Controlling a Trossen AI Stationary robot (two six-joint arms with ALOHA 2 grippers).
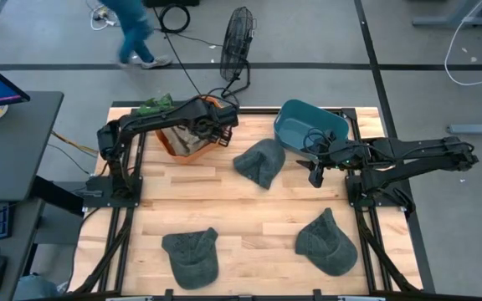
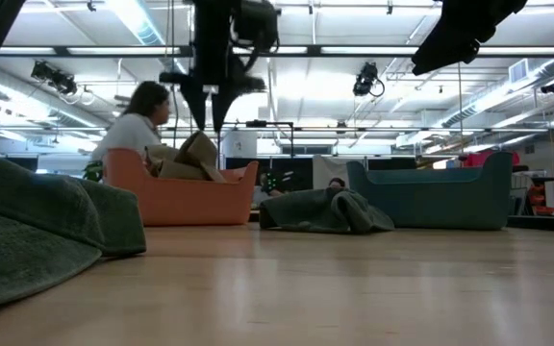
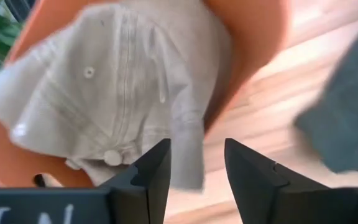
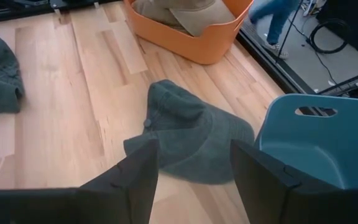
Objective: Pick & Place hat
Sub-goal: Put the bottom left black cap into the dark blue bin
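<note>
A beige cap (image 3: 117, 81) lies in the orange bin (image 1: 174, 144) at the table's far left, its brim hanging over the bin's rim. My left gripper (image 3: 197, 163) is open just above that cap and bin, fingers pointing down; in the low view (image 2: 212, 115) its fingertips are right at the cap's top edge. A dark green hat (image 1: 259, 163) lies flat on the table's far middle. My right gripper (image 4: 194, 174) is open and empty, above the table to the right of that hat, beside the teal bin (image 1: 304, 121).
Two more green hats lie near the front edge, one left (image 1: 191, 255) and one right (image 1: 326, 242). The teal bin (image 4: 322, 137) stands at the far right. A person (image 1: 132, 29) and a floor fan (image 1: 237, 42) are beyond the far edge.
</note>
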